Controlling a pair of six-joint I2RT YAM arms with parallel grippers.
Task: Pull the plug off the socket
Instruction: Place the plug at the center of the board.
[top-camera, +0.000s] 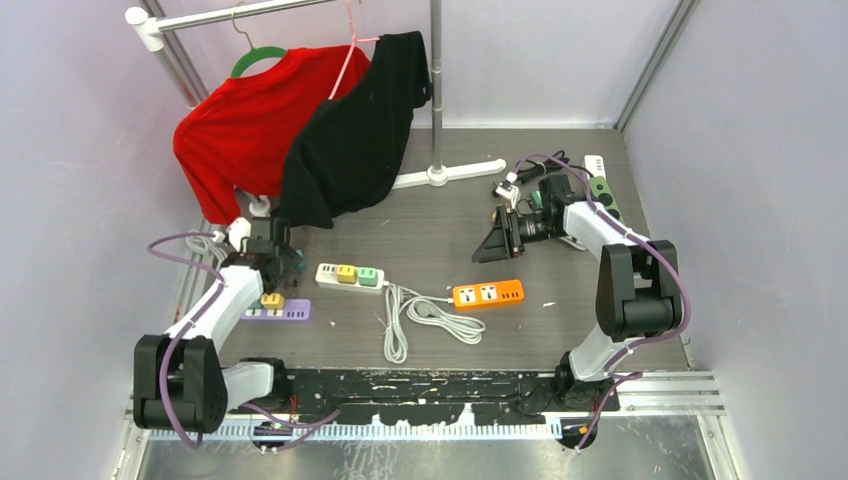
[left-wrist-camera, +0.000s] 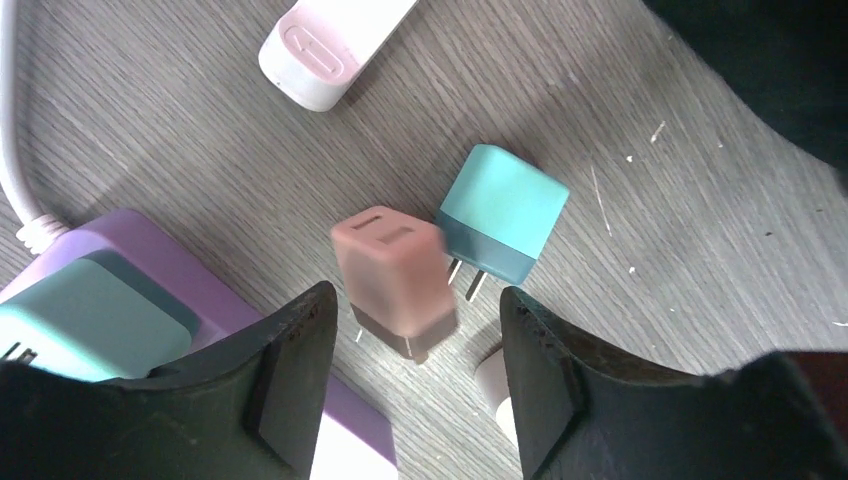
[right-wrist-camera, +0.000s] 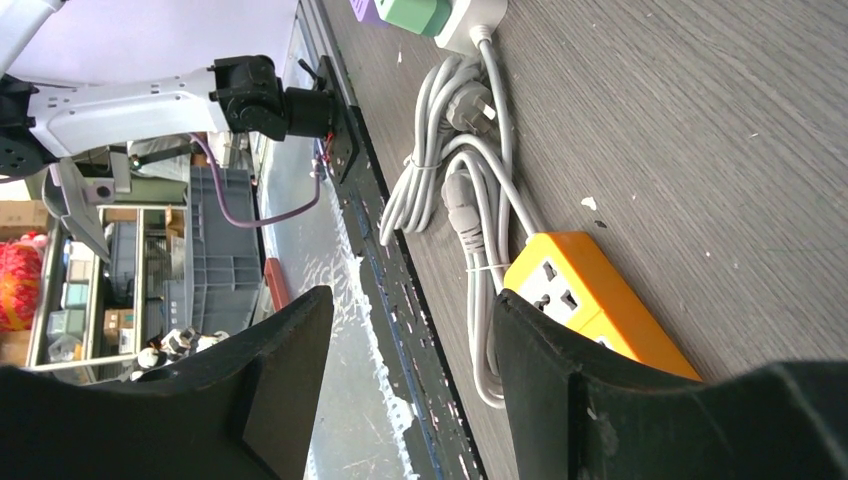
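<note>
**Pink plug free of its socket, loose between the left fingers**

The pink plug (left-wrist-camera: 392, 280) shows blurred just above the table (left-wrist-camera: 200, 130), prongs pointing down. It sits between the fingers of the left gripper (left-wrist-camera: 415, 293), which are spread and touch it on neither side. Just beside it a teal plug (left-wrist-camera: 500, 212) lies on its side with its prongs bare.

This looks like the let-go after a pull. The jaws should part fully and rise straight up, so that neither finger knocks the plug against the teal one.

The purple strip (left-wrist-camera: 150, 250) holds a seated plug (left-wrist-camera: 90, 315), probably the next to draw. It should be pinched on its flat sides and drawn along the prongs, since the light strip may lift with it.

Further out, the white strip (top-camera: 330, 272) carries a yellow plug (top-camera: 346, 272) and a green plug (top-camera: 367, 275). The sockets of the orange strip (top-camera: 487, 293) are bare. The right gripper (right-wrist-camera: 410, 330) hangs spread, holding nothing
</note>
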